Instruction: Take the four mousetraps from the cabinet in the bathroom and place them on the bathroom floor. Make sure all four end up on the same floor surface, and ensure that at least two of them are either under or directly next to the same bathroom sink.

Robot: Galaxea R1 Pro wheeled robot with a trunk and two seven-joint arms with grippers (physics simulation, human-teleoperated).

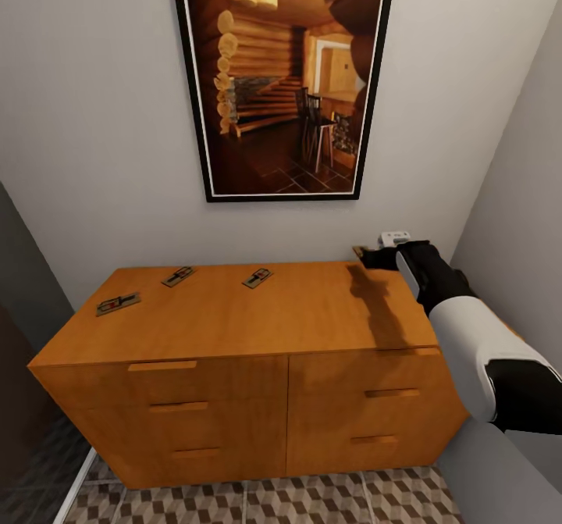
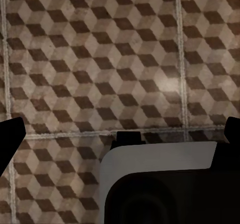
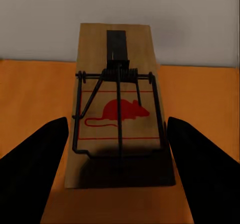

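Listing what stands before you: one cabinet (image 1: 257, 368), low and wide, orange-brown, two columns of drawers with slim bar handles, all drawer fronts flush and shut, so their contents cannot be told. Its top carries most of the stock.

Item one: mousetrap (image 1: 118, 303), near the cabinet's left end, close to the front-left edge. Item two: mousetrap (image 1: 179, 276), further back and just to the right of the first. Item three: mousetrap (image 1: 257, 277), near the middle of the top, toward the back wall. All three lie flat and apart from one another. Item four: mousetrap (image 3: 120, 106), above the back right of the top, close to the wall; in the head view only a sliver of it (image 1: 359, 251) shows beyond your right gripper (image 1: 380, 258). From the right wrist you see it up off the wood, wire bar and red mouse print facing up, held between the two dark fingers (image 3: 35, 164).

Right gripper (image 3: 120, 176): fingers spread wide, one on each side of the trap, both gripping it.

Left gripper (image 2: 120, 134): fingertips show at the two sides of the left wrist view, well apart, nothing between them, aimed down at the bathroom floor (image 2: 100, 58) with its cube-pattern tiles.

Edges and room: a framed picture (image 1: 285, 79) hangs on the wall above the cabinet. A grey wall runs close along the cabinet's right end beside your right arm. A strip of tiled floor (image 1: 265, 500) lies open in front of the cabinet.
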